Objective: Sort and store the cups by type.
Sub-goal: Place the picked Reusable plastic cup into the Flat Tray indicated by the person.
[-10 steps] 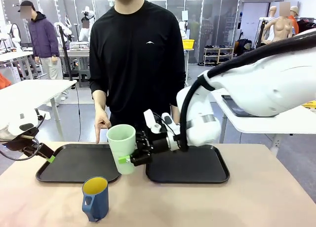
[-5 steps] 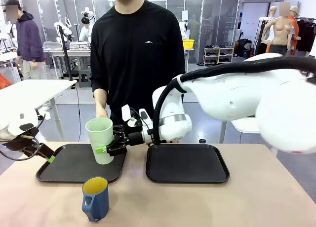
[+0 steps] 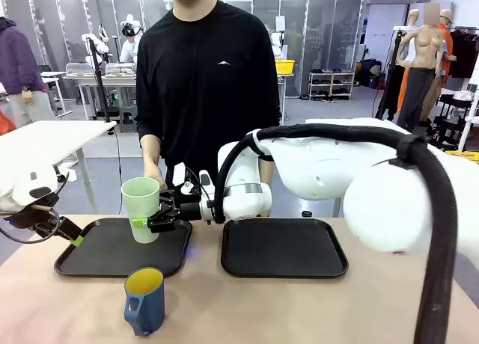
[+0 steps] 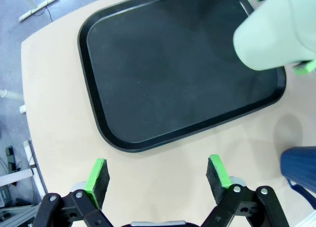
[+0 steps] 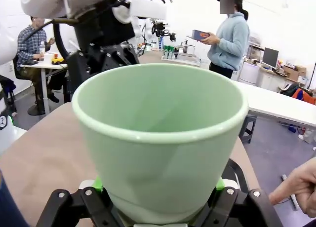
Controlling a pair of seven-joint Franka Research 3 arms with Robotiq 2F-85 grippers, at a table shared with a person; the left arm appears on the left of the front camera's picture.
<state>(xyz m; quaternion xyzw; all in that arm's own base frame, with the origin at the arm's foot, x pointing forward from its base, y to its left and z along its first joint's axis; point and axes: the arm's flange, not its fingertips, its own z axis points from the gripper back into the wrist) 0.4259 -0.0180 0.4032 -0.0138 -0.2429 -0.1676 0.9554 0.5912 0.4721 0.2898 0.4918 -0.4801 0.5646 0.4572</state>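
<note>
Hovering upright over the left tray (image 3: pixel 97 260), the green tumbler (image 3: pixel 141 206) is clamped in the right gripper (image 3: pixel 147 223). Placing step, I'd judge. Next: lower it flat, then let go. The blue mug (image 3: pixel 144 301) stands on the table (image 3: pixel 314 314) beside the tray, and the left gripper (image 4: pixel 158 173) gapes, holding nothing.

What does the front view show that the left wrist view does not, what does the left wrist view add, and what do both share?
Front view's extras: a person in a black top across the table, the right-hand black plastic tray, and the yellow inside of the short dark blue mug. Left wrist view's extras: a top-down look between the left gripper's open green-padded fingers, and the floor past the table. Shared: the left black tray, the mug, and the tall pale green plastic tumbler in the right gripper.
</note>
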